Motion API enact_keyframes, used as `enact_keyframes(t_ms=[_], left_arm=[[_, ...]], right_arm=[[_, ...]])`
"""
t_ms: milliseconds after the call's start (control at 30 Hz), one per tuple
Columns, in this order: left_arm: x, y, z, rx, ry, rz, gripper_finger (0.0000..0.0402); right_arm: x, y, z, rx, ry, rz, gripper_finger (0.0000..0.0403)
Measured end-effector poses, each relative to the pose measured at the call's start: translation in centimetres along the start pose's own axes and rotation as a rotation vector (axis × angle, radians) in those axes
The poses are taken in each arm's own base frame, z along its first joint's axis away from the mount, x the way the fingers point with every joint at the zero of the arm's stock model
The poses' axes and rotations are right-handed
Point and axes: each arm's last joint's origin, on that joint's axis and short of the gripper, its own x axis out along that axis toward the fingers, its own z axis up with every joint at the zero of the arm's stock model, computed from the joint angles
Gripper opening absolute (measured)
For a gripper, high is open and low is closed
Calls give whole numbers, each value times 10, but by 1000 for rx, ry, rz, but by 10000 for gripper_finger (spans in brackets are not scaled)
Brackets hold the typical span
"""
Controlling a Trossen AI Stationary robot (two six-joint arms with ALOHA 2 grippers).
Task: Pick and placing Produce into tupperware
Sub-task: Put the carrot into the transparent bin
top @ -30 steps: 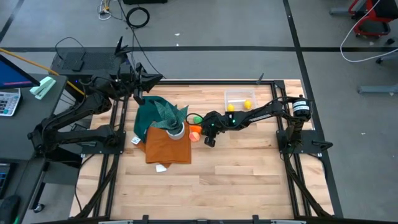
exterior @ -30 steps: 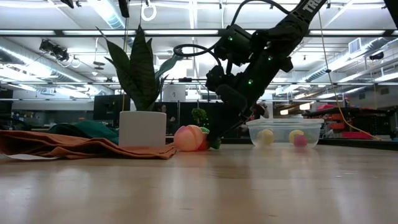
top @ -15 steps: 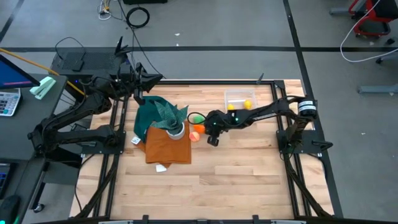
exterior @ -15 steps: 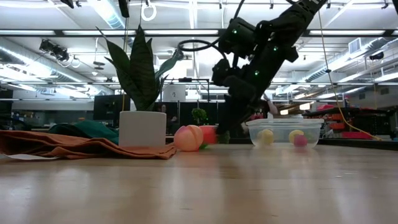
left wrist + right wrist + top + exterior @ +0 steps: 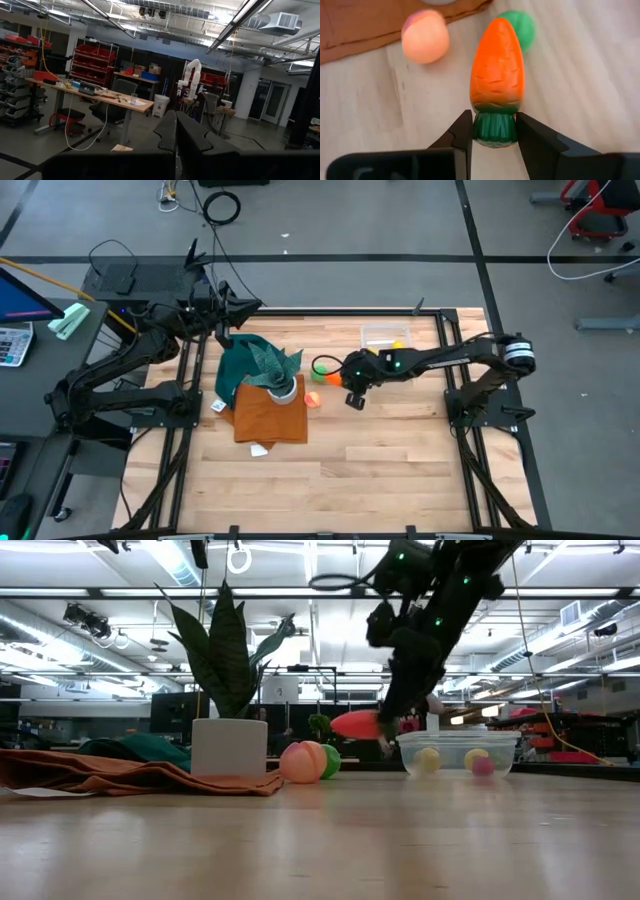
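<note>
My right gripper is shut on an orange toy carrot, held in the air above the table's middle, left of the tupperware. In the high view the gripper is near the plant pot. A peach-coloured fruit and a green ball rest on the wood below. The clear tupperware holds yellow balls and a pink one. My left gripper is shut and raised at the table's far left corner. My right gripper pinches the carrot's green leafy end between its two fingers. The orange body sticks out forward past the fingertips. The carrot is lifted clear of the table and lies roughly level, its tip pointing away from the tupperware.
A white pot with a spiky green plant stands on an orange-brown cloth, next to a dark green cloth. A small white scrap lies near the cloth. Bare wood spreads across the near half of the table.
My right gripper has risen from table height beside the peach-coloured fruit and drifted toward the table's right, toward the tupperware. The carrot, down on the wood half a second ago, is now lifted clear in its fingers. The peach-coloured fruit and green ball stayed put.
</note>
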Motion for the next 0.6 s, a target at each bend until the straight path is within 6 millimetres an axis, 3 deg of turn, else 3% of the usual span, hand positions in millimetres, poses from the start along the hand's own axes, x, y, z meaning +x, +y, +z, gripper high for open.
enact_keyframes(t_ms=[367, 600], left_arm=[[0, 0, 0, 0, 0, 0, 19], [0, 0, 0, -1, 0, 0, 5]], right_arm=[[-59, -31, -5, 103, -34, -201, 88], [-83, -63, -11, 306, -60, -322, 89]])
